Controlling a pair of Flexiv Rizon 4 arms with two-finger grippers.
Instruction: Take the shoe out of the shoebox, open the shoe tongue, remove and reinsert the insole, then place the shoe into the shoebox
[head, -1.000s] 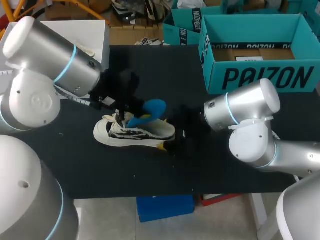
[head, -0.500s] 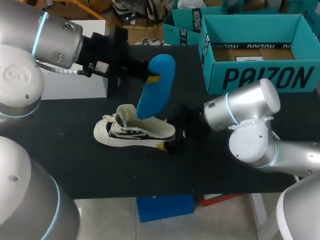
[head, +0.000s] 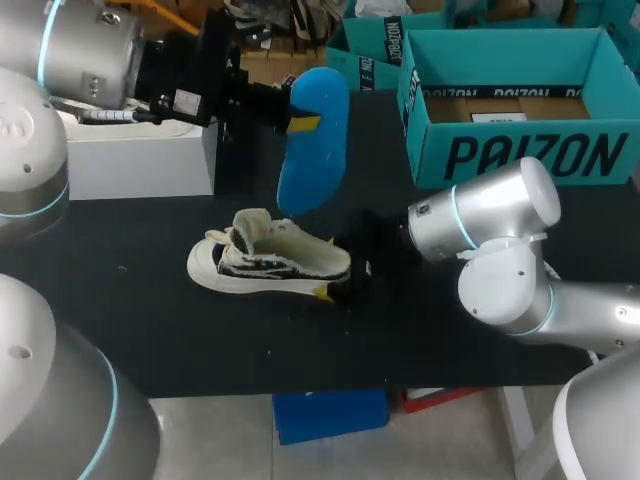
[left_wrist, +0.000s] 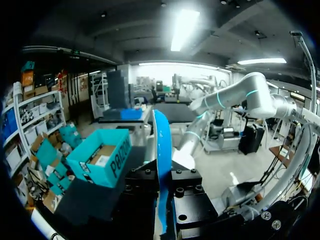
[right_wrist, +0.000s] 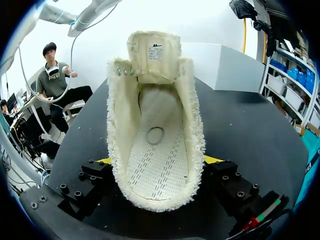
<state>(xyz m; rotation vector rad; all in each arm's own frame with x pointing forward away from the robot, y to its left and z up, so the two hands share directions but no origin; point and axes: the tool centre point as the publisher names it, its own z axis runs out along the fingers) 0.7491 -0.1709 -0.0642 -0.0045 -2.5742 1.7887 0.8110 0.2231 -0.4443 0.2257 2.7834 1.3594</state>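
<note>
Shoe (head: 270, 262) is out of the box, sole down on the black table (head: 150, 330), toe toward my left, tongue pulled up. The right wrist view looks in from the heel: collar spread open, perforated inner floor exposed. Blue insole (head: 313, 140) is in the air above and just behind the shoe, hanging roughly upright, clear of it. Left gripper (head: 300, 112) has it near the upper end, fingers closed narrow on both faces; the left wrist view shows it edge-on between the black finger blocks. Right gripper (right_wrist: 157, 162) is at the heel, fingers wide, one yellow tip against each side, clamping the shoe. Teal shoebox (head: 530, 155) sits open at the table's far right, well apart from the shoe. White box (head: 140, 165) at far left.
</note>
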